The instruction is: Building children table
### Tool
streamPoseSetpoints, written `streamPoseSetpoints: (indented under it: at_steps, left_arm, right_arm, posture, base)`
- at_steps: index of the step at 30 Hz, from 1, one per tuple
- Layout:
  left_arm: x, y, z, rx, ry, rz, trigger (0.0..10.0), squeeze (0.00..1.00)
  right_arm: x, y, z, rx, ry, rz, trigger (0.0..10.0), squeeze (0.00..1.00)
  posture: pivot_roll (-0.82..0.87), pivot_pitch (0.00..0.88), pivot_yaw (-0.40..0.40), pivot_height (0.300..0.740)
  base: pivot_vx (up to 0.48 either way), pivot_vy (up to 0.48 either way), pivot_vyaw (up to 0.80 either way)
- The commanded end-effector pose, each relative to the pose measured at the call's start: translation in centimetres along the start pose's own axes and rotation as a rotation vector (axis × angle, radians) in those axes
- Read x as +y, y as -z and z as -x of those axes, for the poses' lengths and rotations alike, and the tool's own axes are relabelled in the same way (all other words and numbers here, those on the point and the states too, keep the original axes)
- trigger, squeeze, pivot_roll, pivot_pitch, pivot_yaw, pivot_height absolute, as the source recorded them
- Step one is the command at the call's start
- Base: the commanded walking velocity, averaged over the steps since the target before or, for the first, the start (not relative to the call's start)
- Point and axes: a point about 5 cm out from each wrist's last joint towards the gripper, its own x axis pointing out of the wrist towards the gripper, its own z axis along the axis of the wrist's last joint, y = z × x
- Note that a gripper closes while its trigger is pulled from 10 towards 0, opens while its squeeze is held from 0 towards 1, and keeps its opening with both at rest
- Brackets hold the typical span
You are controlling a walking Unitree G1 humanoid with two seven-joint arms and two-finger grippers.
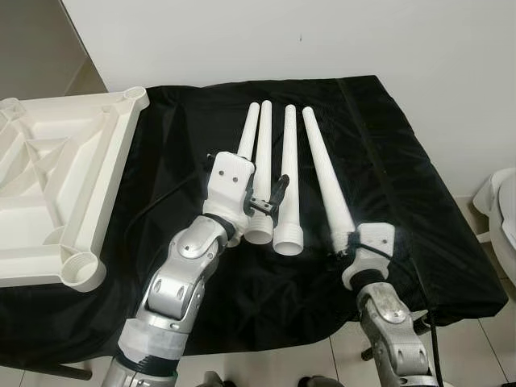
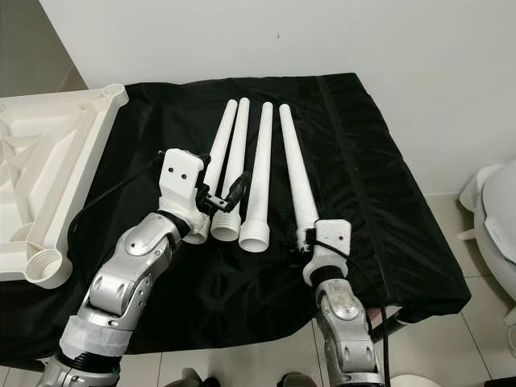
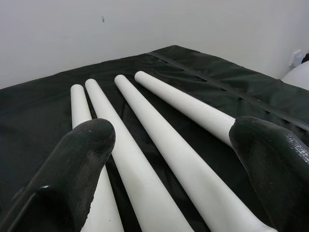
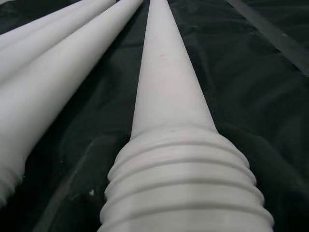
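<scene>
2 pincers (image 1: 270, 196) (image 1: 348, 240), left wide open, right unclear, 4 white legs (image 1: 289, 173), 1 tabletop (image 1: 56, 185)

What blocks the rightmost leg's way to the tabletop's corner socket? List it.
From the rightmost leg, held at its threaded end by the right tool, the three other legs and the left tool lie between it and the upturned tabletop's near socket.

You have four white tapered table legs (image 1: 288, 173) lying side by side mid-cloth. One black cloth (image 1: 403, 185) covers the surface. One white tabletop (image 1: 56, 185), underside up, overhangs the cloth's left edge. Two grippers: left gripper (image 1: 260, 193), right gripper (image 1: 348, 242).
</scene>
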Motion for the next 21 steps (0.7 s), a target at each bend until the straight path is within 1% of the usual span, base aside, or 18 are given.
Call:
streamPoseSetpoints:
  at_steps: [1, 2, 4, 6, 11, 12, 13, 14, 15, 17, 18, 19, 21]
  left_arm:
    - [0.1, -0.2, 0.2, -0.01, -0.008, -0.01, 10.0, 0.0]
    - [0.1, -0.2, 0.2, -0.01, -0.008, -0.01, 10.0, 0.0]
    - [0.1, -0.2, 0.1, -0.01, -0.003, -0.011, 10.0, 0.0]
    - [0.1, -0.3, -0.1, -0.018, 0.007, -0.014, 10.0, 0.0]
    - [0.1, -0.3, -0.3, -0.021, 0.01, -0.015, 10.0, 0.0]
    - [-0.1, -0.1, -0.4, -0.007, 0.038, 0.036, 10.0, 0.0]
    - [-0.2, 0.0, -0.5, 0.001, 0.054, 0.065, 10.0, 0.0]
    - [-0.3, 0.1, -0.5, 0.006, 0.071, 0.11, 10.0, 0.0]
    - [-0.3, 0.1, -0.5, 0.006, 0.071, 0.11, 10.0, 0.0]
    - [-0.3, 0.2, -0.5, 0.006, 0.091, 0.178, 10.0, 0.0]
    - [-0.3, 0.2, -0.5, 0.006, 0.091, 0.178, 10.0, 0.0]
    - [-0.4, 0.1, -0.5, -0.003, 0.113, 0.222, 10.0, 1.0]
    - [-0.3, -0.2, -0.5, -0.014, 0.161, 0.273, 10.0, 1.0]
  right_arm:
    - [0.0, 0.8, 0.0, 0.043, 0.002, -0.022, 0.0, 0.0]
    - [0.0, 0.8, 0.0, 0.043, 0.002, -0.022, 0.0, 0.0]
    - [0.0, 0.9, -0.1, 0.061, -0.005, -0.063, 0.0, 0.0]
    - [-0.1, 1.6, -0.3, 0.123, -0.005, -0.119, 0.0, 0.0]
    - [-0.1, 1.8, -0.5, 0.14, -0.006, -0.13, 0.0, 0.0]
    - [-0.2, 1.3, -0.9, 0.104, -0.006, -0.118, 10.0, 0.0]
    - [-0.2, 1.0, -1.0, 0.084, -0.007, -0.115, 10.0, 0.0]
    - [-0.3, 0.3, -1.2, 0.026, -0.009, -0.076, 10.0, 0.0]
    - [-0.3, 0.3, -1.2, 0.026, -0.009, -0.076, 10.0, 0.0]
    - [-0.4, -0.6, -1.3, -0.041, -0.004, -0.016, 10.0, 0.0]
    - [-0.4, -0.6, -1.3, -0.041, -0.004, -0.016, 10.0, 0.0]
    - [-0.4, -1.0, -1.4, -0.082, -0.008, 0.002, 10.0, 0.0]
    - [-0.1, -2.2, -1.4, -0.17, -0.051, -0.021, 10.0, 0.0]
  posture:
    - [-0.14, 0.106, 0.104, 0.74]
    - [-0.14, 0.106, 0.104, 0.74]
    - [-0.13, 0.11, 0.099, 0.74]
    - [-0.13, 0.11, 0.093, 0.74]
    - [-0.13, 0.112, 0.089, 0.74]
    - [-0.14, 0.113, 0.083, 0.74]
    - [-0.14, 0.113, 0.083, 0.74]
    - [-0.15, 0.11, 0.076, 0.74]
    - [-0.15, 0.11, 0.076, 0.74]
    - [-0.15, 0.11, 0.076, 0.74]
    - [-0.15, 0.11, 0.076, 0.74]
    - [-0.15, 0.107, 0.074, 0.74]
    - [-0.15, 0.098, 0.073, 0.74]
  base:
    - [0.0, 0.0, 0.0]
    - [0.0, 0.0, 0.0]
    - [0.0, 0.0, 0.0]
    - [0.0, 0.0, 0.0]
    - [0.0, 0.0, 0.0]
    - [0.0, 0.0, 0.0]
    - [0.0, 0.0, 0.0]
    - [0.0, 0.0, 0.0]
    - [0.0, 0.0, 0.0]
    - [0.0, 0.0, 0.0]
    - [0.0, 0.0, 0.0]
    - [0.0, 0.0, 0.0]
    - [0.0, 0.0, 0.0]
